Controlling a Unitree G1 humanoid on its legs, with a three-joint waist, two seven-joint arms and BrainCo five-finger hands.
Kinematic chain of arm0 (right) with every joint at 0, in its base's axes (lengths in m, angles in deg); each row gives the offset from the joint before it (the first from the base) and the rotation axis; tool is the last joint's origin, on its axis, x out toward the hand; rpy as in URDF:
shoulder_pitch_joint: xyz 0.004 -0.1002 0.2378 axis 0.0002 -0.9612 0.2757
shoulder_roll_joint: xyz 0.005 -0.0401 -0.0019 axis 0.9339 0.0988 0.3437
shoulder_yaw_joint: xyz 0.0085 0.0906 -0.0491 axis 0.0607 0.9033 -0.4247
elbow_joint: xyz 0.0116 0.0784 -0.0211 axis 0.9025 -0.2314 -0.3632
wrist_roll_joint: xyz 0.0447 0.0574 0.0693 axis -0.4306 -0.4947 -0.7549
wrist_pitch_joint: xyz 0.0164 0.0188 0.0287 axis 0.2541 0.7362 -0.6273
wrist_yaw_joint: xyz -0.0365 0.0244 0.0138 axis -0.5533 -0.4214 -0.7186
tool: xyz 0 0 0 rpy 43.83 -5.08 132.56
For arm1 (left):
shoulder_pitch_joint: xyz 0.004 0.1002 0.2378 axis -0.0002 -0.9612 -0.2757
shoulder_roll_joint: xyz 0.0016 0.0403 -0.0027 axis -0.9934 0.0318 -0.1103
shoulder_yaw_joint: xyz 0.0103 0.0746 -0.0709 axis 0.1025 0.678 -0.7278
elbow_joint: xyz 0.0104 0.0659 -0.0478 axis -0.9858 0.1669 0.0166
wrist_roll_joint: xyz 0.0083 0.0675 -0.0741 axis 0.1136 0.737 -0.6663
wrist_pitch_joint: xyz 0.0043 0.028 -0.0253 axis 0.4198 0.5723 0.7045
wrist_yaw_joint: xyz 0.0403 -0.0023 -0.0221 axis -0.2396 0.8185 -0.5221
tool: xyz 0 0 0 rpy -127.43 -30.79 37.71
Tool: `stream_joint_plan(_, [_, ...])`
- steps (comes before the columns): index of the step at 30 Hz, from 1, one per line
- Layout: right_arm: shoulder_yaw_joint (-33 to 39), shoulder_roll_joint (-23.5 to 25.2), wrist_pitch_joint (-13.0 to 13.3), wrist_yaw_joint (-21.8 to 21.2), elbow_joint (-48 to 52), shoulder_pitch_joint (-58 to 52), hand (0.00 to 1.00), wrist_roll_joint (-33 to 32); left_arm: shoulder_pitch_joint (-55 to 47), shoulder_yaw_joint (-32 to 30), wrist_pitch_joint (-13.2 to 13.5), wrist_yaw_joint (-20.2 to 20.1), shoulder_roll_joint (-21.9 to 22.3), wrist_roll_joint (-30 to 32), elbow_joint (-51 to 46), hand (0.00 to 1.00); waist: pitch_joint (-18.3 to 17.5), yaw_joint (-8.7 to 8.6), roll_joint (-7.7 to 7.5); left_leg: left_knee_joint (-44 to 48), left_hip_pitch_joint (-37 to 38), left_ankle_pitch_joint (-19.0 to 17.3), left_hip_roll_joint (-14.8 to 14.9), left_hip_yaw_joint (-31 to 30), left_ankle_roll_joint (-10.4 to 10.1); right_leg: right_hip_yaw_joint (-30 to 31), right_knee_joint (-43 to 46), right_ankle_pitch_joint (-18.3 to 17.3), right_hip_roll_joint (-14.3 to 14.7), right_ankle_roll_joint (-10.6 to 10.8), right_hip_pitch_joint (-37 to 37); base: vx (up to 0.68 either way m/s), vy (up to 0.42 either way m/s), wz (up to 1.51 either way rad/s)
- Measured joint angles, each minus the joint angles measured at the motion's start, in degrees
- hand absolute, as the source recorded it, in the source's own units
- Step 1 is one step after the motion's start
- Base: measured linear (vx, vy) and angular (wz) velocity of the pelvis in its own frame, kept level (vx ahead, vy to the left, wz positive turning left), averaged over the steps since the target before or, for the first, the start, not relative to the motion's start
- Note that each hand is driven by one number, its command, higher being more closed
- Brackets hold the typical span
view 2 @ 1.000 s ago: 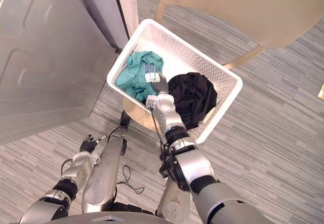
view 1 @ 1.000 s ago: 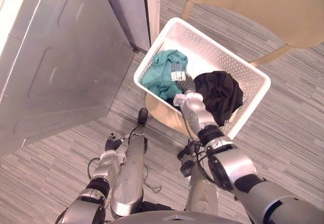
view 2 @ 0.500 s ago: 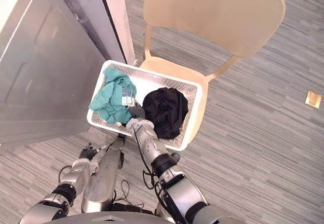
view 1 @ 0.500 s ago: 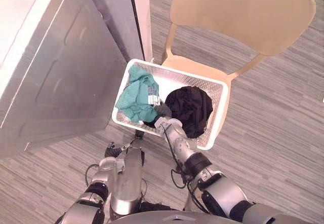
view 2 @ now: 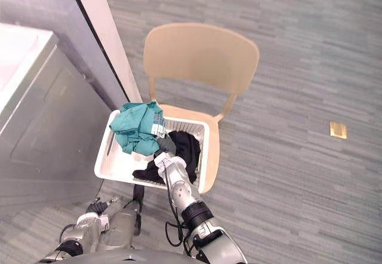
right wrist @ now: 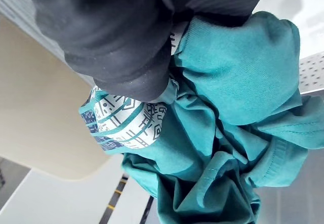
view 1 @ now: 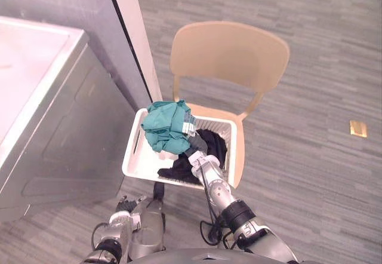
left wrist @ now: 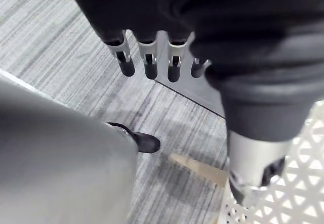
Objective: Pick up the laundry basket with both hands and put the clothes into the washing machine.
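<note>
A white perforated laundry basket point(view 1: 234, 150) rests on the seat of a tan chair point(view 1: 230, 52). My right hand point(view 1: 196, 146) is over the basket, shut on a bunched teal garment point(view 1: 167, 126) that hangs above the basket's far left corner. In the right wrist view the teal cloth point(right wrist: 228, 133) is pressed against the hand's dark cover point(right wrist: 116, 36), which hides the fingers. A black garment point(view 1: 209, 147) lies in the basket under my forearm. My left hand point(view 1: 123, 203) hangs low, its fingers point(left wrist: 147, 64) straight and holding nothing, beside the basket's corner point(left wrist: 283, 203).
The silver washing machine point(view 1: 54, 126) stands on the left, close to the basket. A white post point(view 1: 134, 37) rises behind it. A brass floor plate point(view 1: 358, 128) sits on the grey carpet to the right, with open floor around it.
The whole view has shifted as the camera moved up and back. My right hand has risen with the teal garment, now bunched above the basket instead of lying in it. The left hand stays low.
</note>
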Motion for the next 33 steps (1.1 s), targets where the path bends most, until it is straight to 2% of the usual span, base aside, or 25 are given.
stream_joint_plan(3, [1.10,0.24,0.03,0.00,2.97,-1.32,1.00,-0.99,-2.42,-2.16,-0.32,0.02,0.47,0.00,-1.15,0.00,-3.46,-0.14,0.28,-0.44,1.86,-0.49,1.01,1.81,-0.52,0.89,-3.59,1.52,1.69,-0.10,2.03,0.00,-0.037,-0.24])
stream_joint_plan(6, [2.73,0.30,0.07,0.01,6.41,-1.47,1.00,-1.64,-3.87,-3.27,-0.83,0.08,0.64,-0.12,-5.17,0.00,-5.17,-0.44,0.72,-1.04,1.98,-0.81,1.71,2.34,-0.84,1.42,-6.02,2.84,2.99,-0.32,2.43,-0.03,-0.019,-0.17])
stream_joint_plan(10, [6.88,0.58,3.11,0.20,10.23,-2.12,1.00,-1.97,-4.57,-7.65,0.74,0.85,0.98,-8.83,-18.94,0.00,-7.75,-0.65,1.56,-1.96,3.80,-0.94,2.09,3.35,-0.93,2.21,-11.18,5.40,4.53,-0.66,5.18,-0.02,-0.002,-0.11])
stream_joint_plan(13, [7.29,0.53,4.38,0.27,13.69,-3.54,1.00,-2.17,-4.86,-10.04,1.65,2.52,1.47,-9.10,-30.56,0.00,-9.00,-0.88,2.24,-1.99,4.39,-0.63,2.05,5.01,-0.25,3.26,-14.04,7.67,5.22,-0.33,6.04,0.04,0.004,-0.29])
stream_joint_plan(17, [8.29,0.53,4.65,0.35,16.40,-4.40,1.00,-2.08,-4.67,-10.76,4.56,3.99,2.67,-7.87,-47.82,0.00,-9.90,-1.57,3.37,-2.82,7.81,-0.97,1.71,7.15,0.24,5.28,-16.72,9.31,5.40,-0.07,8.73,0.02,0.007,-0.25])
stream_joint_plan(22, [8.32,0.49,4.79,0.33,18.38,-5.87,1.00,-1.56,-4.68,-10.71,5.96,4.56,3.55,-7.82,-55.77,0.00,-11.25,-2.66,4.92,-3.03,9.95,-1.71,1.78,10.11,0.29,8.26,-19.11,10.77,6.20,-0.23,9.43,-0.01,0.000,-0.35])
stream_joint_plan(27, [8.18,-0.16,4.00,0.23,22.50,-10.68,1.00,-1.47,-3.36,-6.77,6.76,3.82,3.73,-7.90,-58.87,0.00,-11.43,-4.73,5.13,-3.09,12.40,-2.36,1.93,11.89,0.17,10.24,-20.51,11.62,6.59,-0.40,10.99,-0.03,-0.004,-0.20])
stream_joint_plan(30, [7.75,-0.84,3.46,0.19,22.51,-10.86,1.00,-1.48,-1.44,-3.65,6.77,1.73,3.35,-8.14,-58.78,0.00,-11.43,-5.56,5.13,-3.10,12.63,-2.79,1.94,12.90,-0.24,11.22,-21.11,11.85,6.65,-0.92,10.81,-0.05,0.005,-0.19])
stream_joint_plan(31, [6.94,-1.12,3.02,0.18,22.71,-11.28,1.00,-1.53,0.56,-0.30,6.76,0.44,2.46,-8.72,-58.42,0.00,-11.43,-6.14,5.14,-3.20,12.63,-2.83,1.94,13.37,-0.22,11.80,-21.63,12.12,6.74,-0.79,10.69,-0.05,-0.003,-0.14])
stream_joint_plan(33, [6.33,-1.24,2.32,0.14,23.23,-11.65,1.00,-1.57,1.73,1.78,6.76,-0.43,1.93,-8.80,-58.35,0.00,-11.51,-6.27,5.20,-3.47,12.55,-2.85,1.99,13.78,-0.25,12.46,-21.83,12.32,6.84,-0.80,10.19,-0.03,-0.006,-0.20])
